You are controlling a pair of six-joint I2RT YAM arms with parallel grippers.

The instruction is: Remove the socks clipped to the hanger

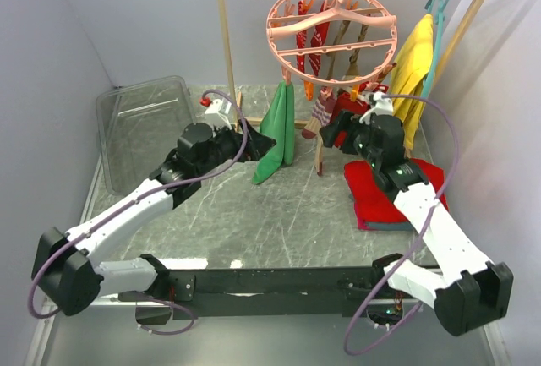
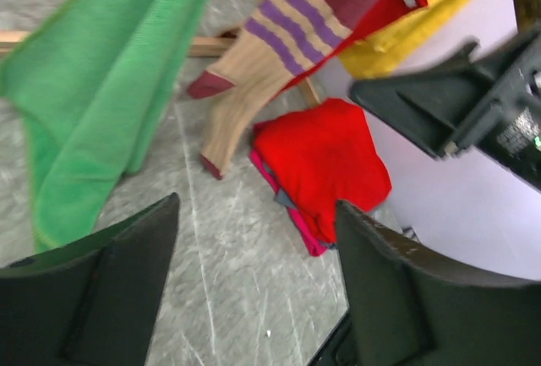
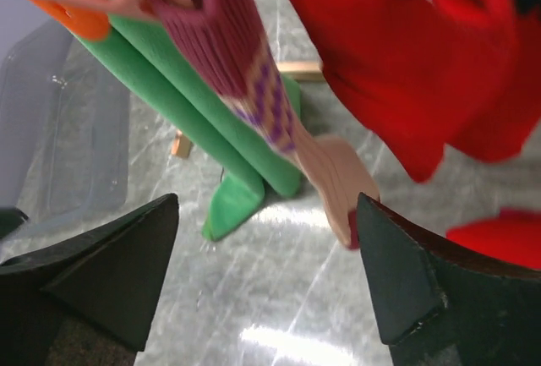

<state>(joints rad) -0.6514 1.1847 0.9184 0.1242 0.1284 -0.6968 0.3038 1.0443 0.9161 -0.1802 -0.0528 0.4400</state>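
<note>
Blurred red sock (image 3: pixel 397 53) and striped sock (image 2: pixel 283 28), both cut off by the top edge

The left arm (image 1: pixel 127 205) extended diagonally forward and rightward over the counter (image 1: pixel 254 214). The left end effector (image 1: pixel 258 146) was held raised, its fingers (image 2: pixel 101 281) spread wide with nothing between them. The right arm (image 1: pixel 435 222) extended forward and leftward. The right end effector (image 1: pixel 331 133) also gaped, empty.
</note>
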